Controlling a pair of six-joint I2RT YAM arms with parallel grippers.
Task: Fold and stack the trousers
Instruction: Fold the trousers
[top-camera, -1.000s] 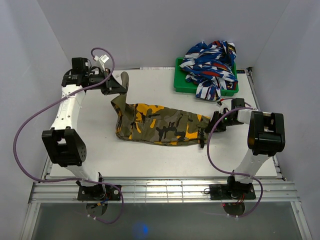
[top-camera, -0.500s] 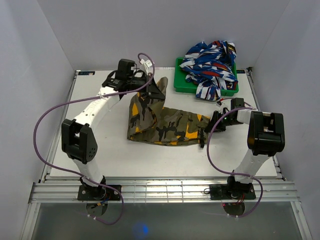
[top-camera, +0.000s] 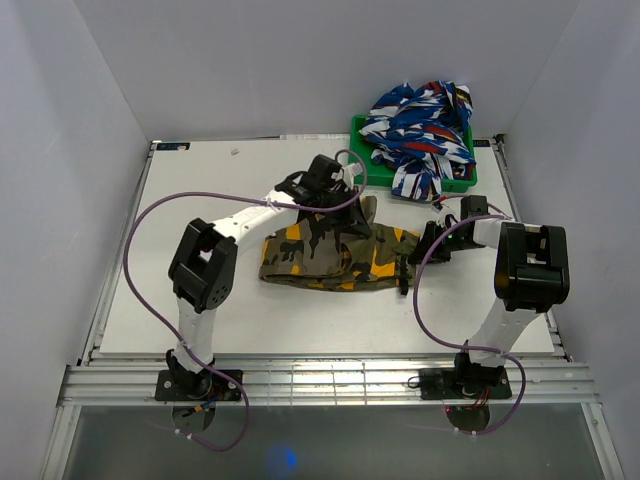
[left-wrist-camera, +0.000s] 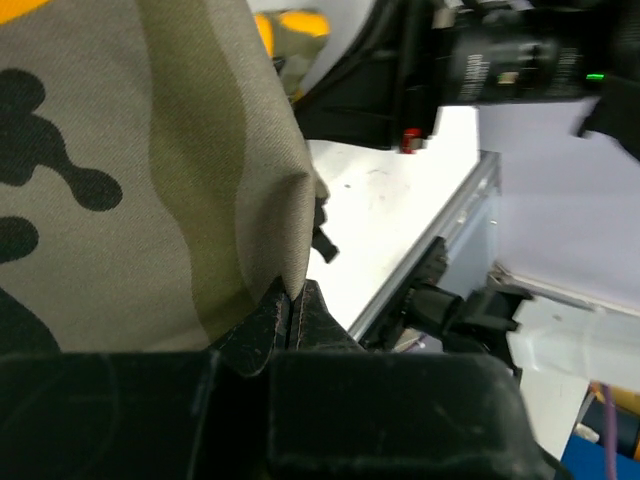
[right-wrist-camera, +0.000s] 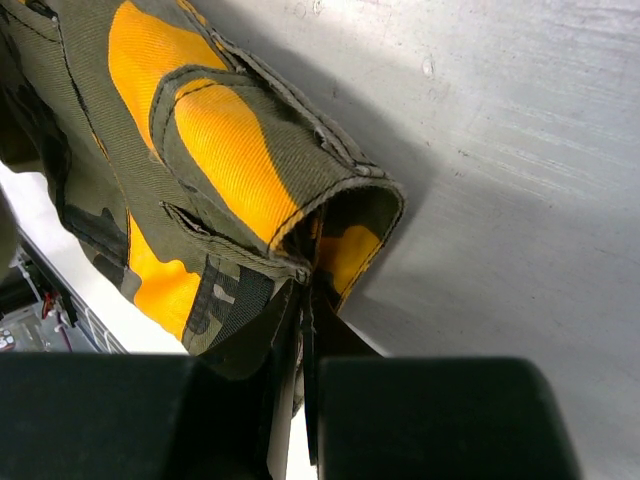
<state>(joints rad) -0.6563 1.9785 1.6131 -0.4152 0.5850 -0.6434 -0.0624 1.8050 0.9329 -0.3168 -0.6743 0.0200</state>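
Note:
The camouflage trousers (top-camera: 335, 255) lie across the middle of the table, olive, black and orange-yellow. My left gripper (top-camera: 352, 208) is shut on one end of them and holds that cloth over the middle of the pile; the wrist view shows olive fabric (left-wrist-camera: 150, 180) pinched between the shut jaws. My right gripper (top-camera: 425, 243) is shut on the right end of the trousers, where an orange pocket flap (right-wrist-camera: 250, 160) bunches at the jaws.
A green tray (top-camera: 368, 168) at the back right holds a heap of blue, white and red cloth (top-camera: 420, 130). The table's right edge (top-camera: 520, 240) runs close behind my right arm. White walls close in on three sides.
My left gripper has carried its end of the trousers from the far left across to the right, over the rest of the cloth. The right gripper has stayed in place.

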